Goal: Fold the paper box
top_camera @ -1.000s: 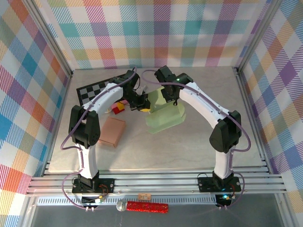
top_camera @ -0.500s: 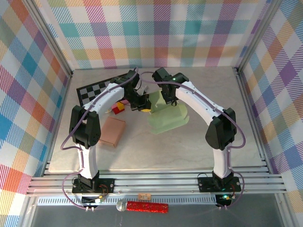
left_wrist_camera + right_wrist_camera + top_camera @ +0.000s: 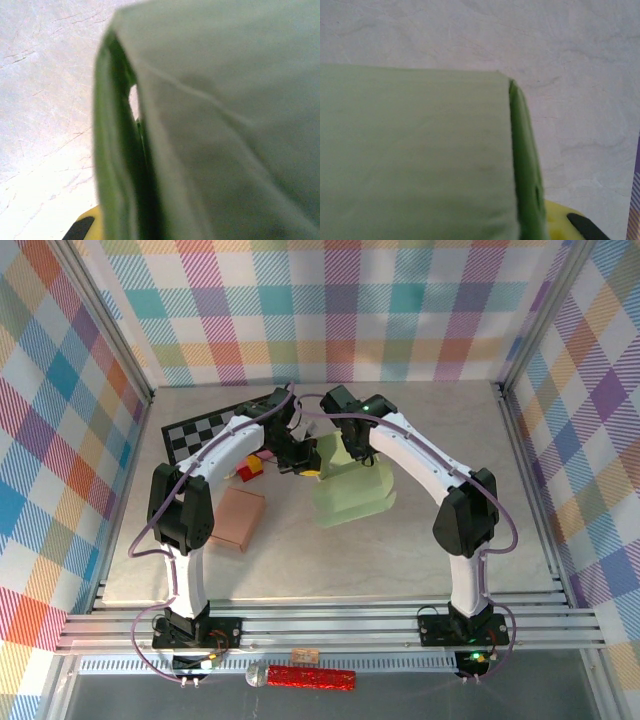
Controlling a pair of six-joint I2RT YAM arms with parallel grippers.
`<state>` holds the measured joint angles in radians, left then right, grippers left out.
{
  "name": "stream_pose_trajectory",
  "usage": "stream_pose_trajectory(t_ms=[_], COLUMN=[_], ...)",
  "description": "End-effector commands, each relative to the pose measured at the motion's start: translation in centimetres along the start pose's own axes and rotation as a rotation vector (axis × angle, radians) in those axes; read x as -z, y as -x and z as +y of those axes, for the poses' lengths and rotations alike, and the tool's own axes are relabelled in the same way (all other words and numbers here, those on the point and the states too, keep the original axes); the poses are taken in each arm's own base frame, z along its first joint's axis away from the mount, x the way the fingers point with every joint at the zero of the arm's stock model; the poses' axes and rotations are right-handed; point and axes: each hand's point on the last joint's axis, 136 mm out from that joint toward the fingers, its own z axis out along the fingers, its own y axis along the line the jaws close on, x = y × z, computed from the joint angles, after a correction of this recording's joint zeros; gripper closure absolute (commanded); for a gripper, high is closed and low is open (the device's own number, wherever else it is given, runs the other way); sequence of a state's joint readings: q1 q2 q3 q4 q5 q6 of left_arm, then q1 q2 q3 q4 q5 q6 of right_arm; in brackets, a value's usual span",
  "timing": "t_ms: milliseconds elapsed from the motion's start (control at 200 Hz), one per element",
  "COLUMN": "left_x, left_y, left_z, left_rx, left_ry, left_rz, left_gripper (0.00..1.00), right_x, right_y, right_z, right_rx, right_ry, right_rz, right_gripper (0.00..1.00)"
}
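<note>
The pale green paper box lies mid-table, its far end lifted between the two arms. My left gripper meets the box's far left corner, and my right gripper sits on its far edge. In the left wrist view the green box is blurred and very close, and a folded wall runs down beside one yellow fingertip. In the right wrist view a flat panel of the box and a thin side flap reach down past one yellow fingertip. The other finger of each gripper is hidden behind paper.
A black-and-white checkered mat lies at the back left. Small red and yellow blocks sit beside the left arm. A flat tan box rests at the left front. Aluminium posts and plaid walls enclose the table.
The right gripper has come down a little at the box's far edge, and the box has turned slightly with it. The left gripper has barely moved.
</note>
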<state>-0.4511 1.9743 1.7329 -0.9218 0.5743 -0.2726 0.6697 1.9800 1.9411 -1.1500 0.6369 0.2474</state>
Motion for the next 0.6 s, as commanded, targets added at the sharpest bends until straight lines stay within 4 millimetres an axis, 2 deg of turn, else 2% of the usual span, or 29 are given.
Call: stream_pose_trajectory(t_ms=[0,150,265,415,515,595], left_x=[0.8,0.8,0.8,0.7,0.6,0.4], left_y=[0.1,0.1,0.1,0.1,0.1,0.0], left_z=[-1.7,-1.8,-1.8,-1.8,-1.6,-1.3], left_rx=[-0.021,-0.022,-0.020,-0.015,-0.010,-0.006], left_ry=[-0.042,-0.042,-0.037,-0.031,-0.027,-0.019], left_rz=[-0.006,-0.005,-0.007,-0.009,-0.004,-0.002], left_gripper=[1.00,1.00,1.00,1.00,1.00,1.00], right_x=[-1.0,-0.9,-1.1,-1.1,-0.6,-0.1], right_y=[-1.1,-0.5,-0.5,-0.7,-0.3,0.3], right_z=[0.2,-0.7,-1.6,-1.7,-1.5,-1.9], right_rx=[0.009,0.001,-0.007,-0.007,-0.016,-0.034], right_ry=[-0.004,-0.053,-0.126,-0.143,-0.101,-0.089], right_rz=[0.051,0.032,0.036,0.040,0.030,0.010], right_gripper=[0.79,1.00,1.00,1.00,0.74,0.62])
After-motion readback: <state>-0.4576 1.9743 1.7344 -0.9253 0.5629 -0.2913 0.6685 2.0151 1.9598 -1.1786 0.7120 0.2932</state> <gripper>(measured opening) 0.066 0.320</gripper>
